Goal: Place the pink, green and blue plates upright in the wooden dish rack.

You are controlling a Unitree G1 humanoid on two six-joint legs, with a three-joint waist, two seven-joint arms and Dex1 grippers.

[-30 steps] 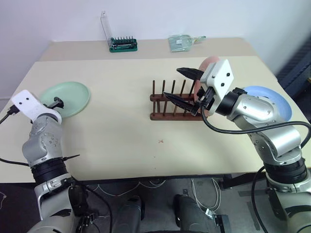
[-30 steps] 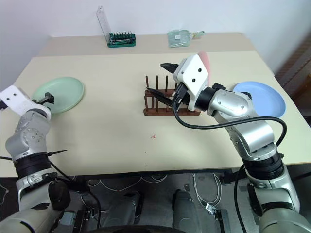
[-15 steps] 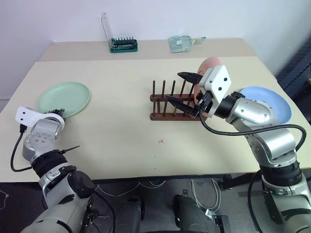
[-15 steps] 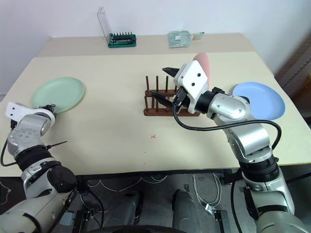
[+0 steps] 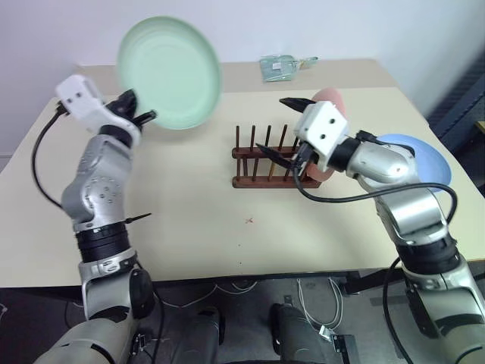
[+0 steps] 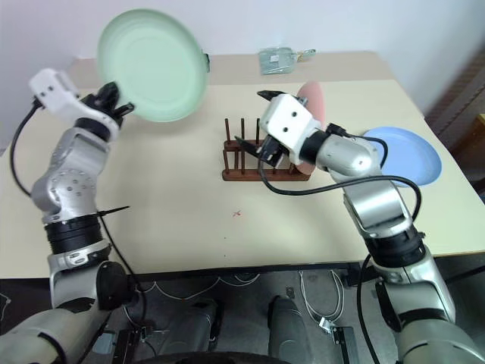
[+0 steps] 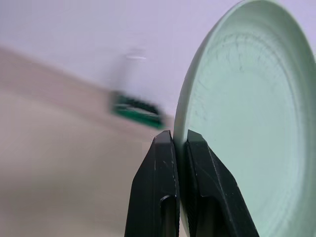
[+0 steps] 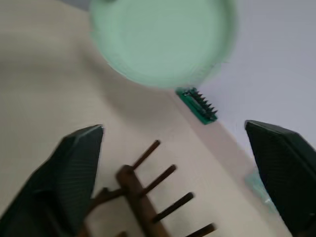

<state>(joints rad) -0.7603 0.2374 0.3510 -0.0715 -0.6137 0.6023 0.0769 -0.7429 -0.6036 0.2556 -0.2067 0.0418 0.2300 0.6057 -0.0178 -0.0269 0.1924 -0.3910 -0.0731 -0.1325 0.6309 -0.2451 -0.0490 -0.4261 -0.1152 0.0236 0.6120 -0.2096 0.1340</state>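
The green plate (image 5: 170, 73) is gripped by its rim in the left claw (image 5: 135, 115), raised well left of the rack (image 5: 269, 161). The right claw (image 5: 282, 130) is spread wide over the rack, the pink plate (image 5: 330, 98) slotted upright at the rack's right end, the blue plate (image 5: 428, 155) flat on the counter (image 5: 189, 212) further right

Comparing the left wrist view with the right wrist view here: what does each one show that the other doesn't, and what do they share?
Left wrist: the left pincer shut on the rim of the green plate, seen at a slant. Right wrist: the right pincer standing open above the pegs of the wooden dish rack, with the plate's face seen round. Both: the green plate, the green tool holder and the beige table.
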